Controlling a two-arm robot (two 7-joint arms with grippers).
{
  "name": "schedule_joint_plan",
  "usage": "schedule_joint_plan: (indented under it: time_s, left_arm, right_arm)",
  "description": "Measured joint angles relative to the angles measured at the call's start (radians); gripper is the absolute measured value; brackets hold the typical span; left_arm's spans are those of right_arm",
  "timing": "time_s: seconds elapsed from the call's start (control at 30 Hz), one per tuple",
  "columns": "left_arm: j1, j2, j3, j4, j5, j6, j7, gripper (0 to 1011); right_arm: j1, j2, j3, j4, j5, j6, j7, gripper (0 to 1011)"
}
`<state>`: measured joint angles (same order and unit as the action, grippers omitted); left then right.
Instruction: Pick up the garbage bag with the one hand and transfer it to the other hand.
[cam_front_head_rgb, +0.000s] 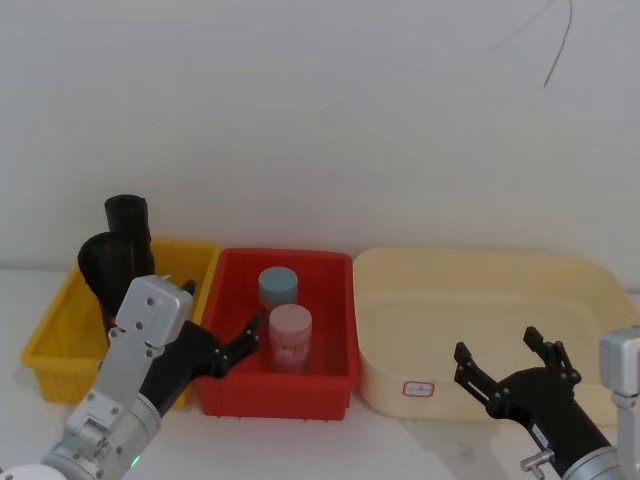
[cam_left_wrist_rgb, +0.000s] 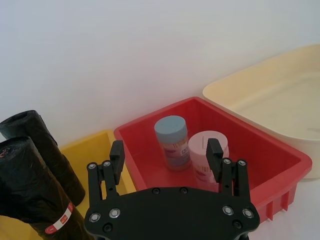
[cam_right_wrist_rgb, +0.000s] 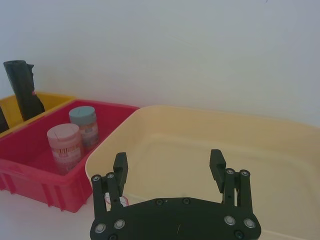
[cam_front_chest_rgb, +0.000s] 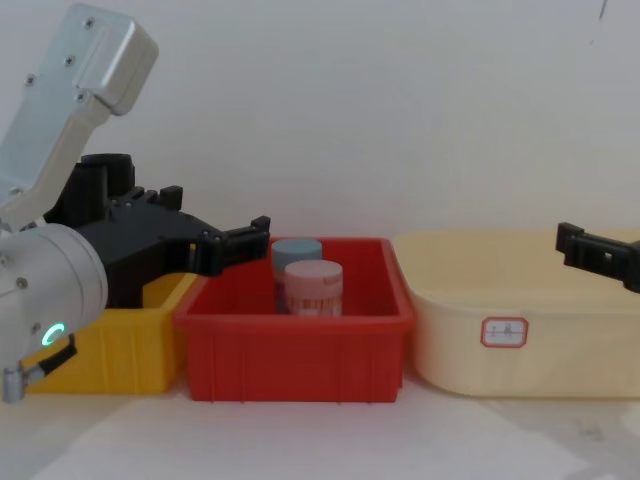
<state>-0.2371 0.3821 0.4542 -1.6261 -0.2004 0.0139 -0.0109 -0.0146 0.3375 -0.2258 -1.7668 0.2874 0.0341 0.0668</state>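
Two black rolls stand in the yellow bin (cam_front_head_rgb: 55, 345). The nearer roll, the garbage bag (cam_left_wrist_rgb: 30, 190), carries a red-and-white label band; in the head view it is the roll (cam_front_head_rgb: 105, 262) in front. A plain roll (cam_left_wrist_rgb: 35, 132) stands just behind it. My left gripper (cam_left_wrist_rgb: 166, 155), on the green-ringed wrist, hangs open and empty over the seam between the yellow and red bins (cam_front_head_rgb: 238, 345), to the right of the rolls and apart from them. My right gripper (cam_front_head_rgb: 498, 348) hovers open and empty at the near side of the cream tub (cam_right_wrist_rgb: 168, 162).
A red bin (cam_front_head_rgb: 340, 265) in the middle holds a blue-lidded jar (cam_front_head_rgb: 278, 287) and a pink-lidded jar (cam_front_head_rgb: 290, 335). The wide cream tub (cam_front_head_rgb: 590, 275) stands at the right. A white wall closes the back. Bare table lies in front of the bins.
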Motion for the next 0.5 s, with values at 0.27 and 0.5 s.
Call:
schedule_joint_plan:
  time_s: [0.27, 0.5]
  left_arm:
    - [0.000, 0.000, 0.000, 0.000, 0.000, 0.000, 0.000, 1001]
    - [0.000, 0.000, 0.000, 0.000, 0.000, 0.000, 0.000, 1001]
  right_arm:
    - [0.000, 0.000, 0.000, 0.000, 0.000, 0.000, 0.000, 1001]
    - [0.000, 0.000, 0.000, 0.000, 0.000, 0.000, 0.000, 1001]
